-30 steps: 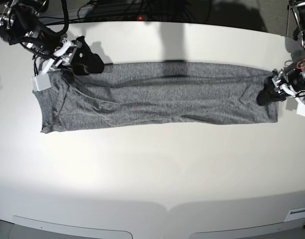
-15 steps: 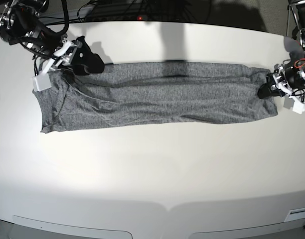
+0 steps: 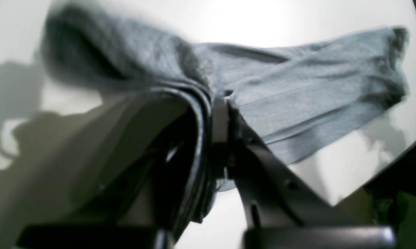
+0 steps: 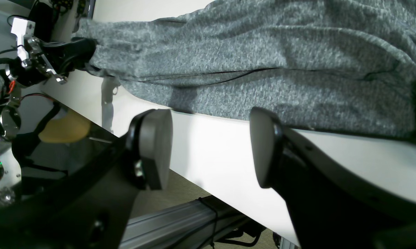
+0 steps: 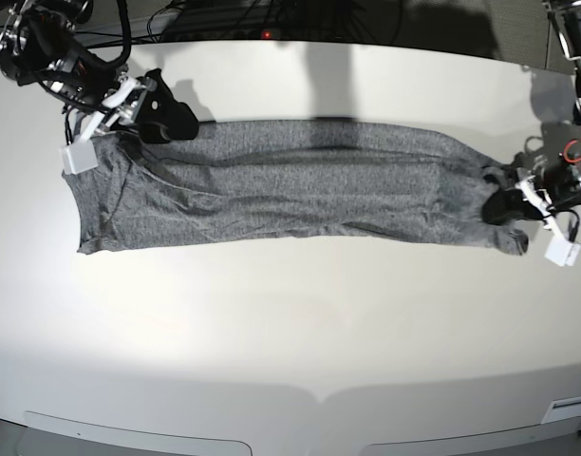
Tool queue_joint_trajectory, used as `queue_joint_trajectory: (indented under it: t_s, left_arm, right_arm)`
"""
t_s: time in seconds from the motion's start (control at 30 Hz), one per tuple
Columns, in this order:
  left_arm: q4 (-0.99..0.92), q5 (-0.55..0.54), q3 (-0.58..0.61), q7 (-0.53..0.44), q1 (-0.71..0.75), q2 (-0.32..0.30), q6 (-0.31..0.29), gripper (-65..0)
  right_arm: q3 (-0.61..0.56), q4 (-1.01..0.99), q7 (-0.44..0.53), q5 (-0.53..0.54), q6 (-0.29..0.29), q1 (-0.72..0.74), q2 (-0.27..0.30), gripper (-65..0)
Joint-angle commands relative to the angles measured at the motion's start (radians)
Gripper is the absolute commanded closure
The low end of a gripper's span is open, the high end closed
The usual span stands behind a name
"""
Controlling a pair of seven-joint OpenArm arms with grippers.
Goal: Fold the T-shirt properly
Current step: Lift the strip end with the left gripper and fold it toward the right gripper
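while the t-shirt [image 5: 290, 185] lies stretched across the desk [image 5: 290, 323], left hand [image 5: 504, 204] pinches its right end; right hand [image 5: 167, 119] hovers spread at the far-left corner.

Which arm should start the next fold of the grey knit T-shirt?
Left, I'd judge. The left claw is shut on an end of the heathered grey knit T-shirt, lifting it. The right claw is open beside the shirt's edge, holding nothing.

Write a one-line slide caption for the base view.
Left gripper pinches one end of the folded grey T-shirt on the white table, while the open right gripper waits at the other.
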Motion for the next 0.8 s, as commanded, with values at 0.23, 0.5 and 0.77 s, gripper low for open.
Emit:
queue_joint_trajectory:
  t_s: [0.23, 0.5, 0.77]
  left_arm:
    - [0.093, -0.023, -0.005, -0.016, 0.059, 0.201, -0.003, 0.0]
    - [0.093, 0.091, -0.005, -0.069, 0.056, 0.392, -0.007, 0.0]
    - [0.092, 0.283, 0.091, -0.157, 0.06, 0.459, -0.007, 0.0]
  right_arm:
    - [0.002, 0.018, 0.009, 0.029, 0.005, 0.005, 0.008, -35.6]
    - [0.002, 0.018, 0.008, 0.029, 0.005, 0.005, 0.008, -35.6]
    - [0.002, 0.018, 0.008, 0.03, 0.005, 0.005, 0.008, -35.6]
